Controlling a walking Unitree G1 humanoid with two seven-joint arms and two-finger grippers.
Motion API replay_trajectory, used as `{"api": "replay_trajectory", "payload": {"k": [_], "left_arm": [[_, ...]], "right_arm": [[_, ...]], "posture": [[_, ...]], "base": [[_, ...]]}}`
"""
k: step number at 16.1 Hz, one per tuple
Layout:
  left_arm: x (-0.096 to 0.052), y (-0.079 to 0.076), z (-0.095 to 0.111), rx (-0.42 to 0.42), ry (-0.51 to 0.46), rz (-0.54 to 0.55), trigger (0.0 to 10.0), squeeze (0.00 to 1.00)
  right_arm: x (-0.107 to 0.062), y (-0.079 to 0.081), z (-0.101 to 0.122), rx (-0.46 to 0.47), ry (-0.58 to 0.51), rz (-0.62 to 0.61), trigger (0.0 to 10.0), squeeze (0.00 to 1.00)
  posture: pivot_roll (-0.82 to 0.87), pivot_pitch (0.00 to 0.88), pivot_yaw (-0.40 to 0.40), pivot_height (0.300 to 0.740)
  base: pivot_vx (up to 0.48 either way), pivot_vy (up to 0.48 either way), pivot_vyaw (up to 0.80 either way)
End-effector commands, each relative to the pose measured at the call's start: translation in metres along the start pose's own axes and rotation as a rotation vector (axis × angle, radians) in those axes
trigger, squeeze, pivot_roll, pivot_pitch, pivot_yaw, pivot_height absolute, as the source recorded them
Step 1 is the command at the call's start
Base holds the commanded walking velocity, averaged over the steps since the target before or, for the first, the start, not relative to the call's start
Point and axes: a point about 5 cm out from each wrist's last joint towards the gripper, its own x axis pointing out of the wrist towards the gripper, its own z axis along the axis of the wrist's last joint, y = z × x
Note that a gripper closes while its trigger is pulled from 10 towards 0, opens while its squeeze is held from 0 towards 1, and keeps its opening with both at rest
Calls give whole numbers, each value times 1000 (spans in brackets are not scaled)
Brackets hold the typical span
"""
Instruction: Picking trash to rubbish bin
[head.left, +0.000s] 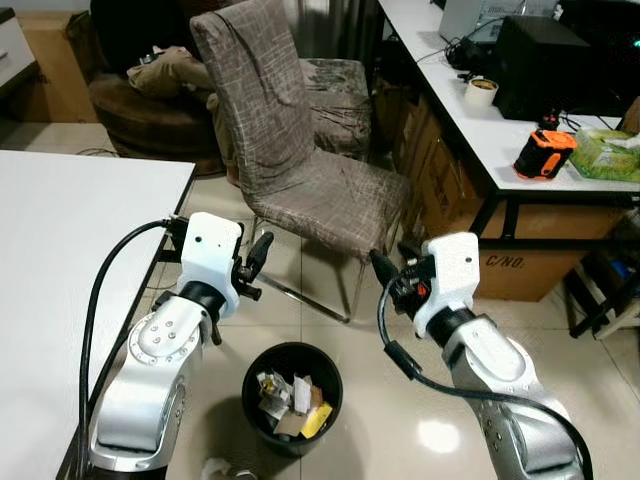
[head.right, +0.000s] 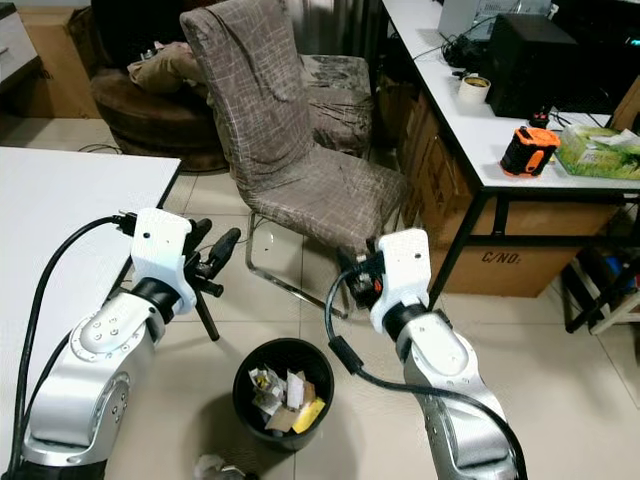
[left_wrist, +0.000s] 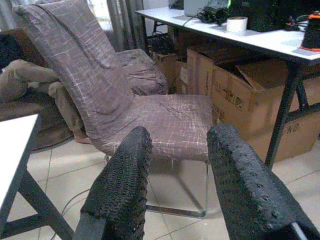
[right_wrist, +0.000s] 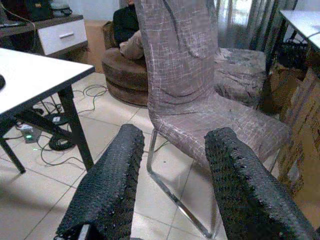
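On the floor at 6 o'clock, the black rubbish bin holds crumpled trash. Left hand at 10 o'clock and right hand at 2 o'clock hover above, fingers apart, empty.

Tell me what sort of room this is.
Probably a home office or workroom: a white desk carries electronics and a tape roll, cardboard boxes are stacked beneath it, and a fabric-covered chair stands by a black rubbish bin.

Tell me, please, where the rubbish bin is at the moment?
The black rubbish bin stands on the tiled floor low in the eye views, between the left gripper and right gripper, before the covered chair.
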Motion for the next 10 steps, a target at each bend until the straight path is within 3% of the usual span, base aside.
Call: {"api": "replay_trajectory", "payload": {"k": [1,10], "left_arm": [[0,0,6,12,-18,4,10000,0],[1,1,8,25,-18,1,10000,0]], "right_arm": [[-1,0,-1,1,3,-1,10000,0],[-2,1,-2,8,4,-8,10000,0]], "posture": [[-57,0,-16,740],[-55,0,-9,740]], "base": [[-296,0,0],[-290,0,0]]}}
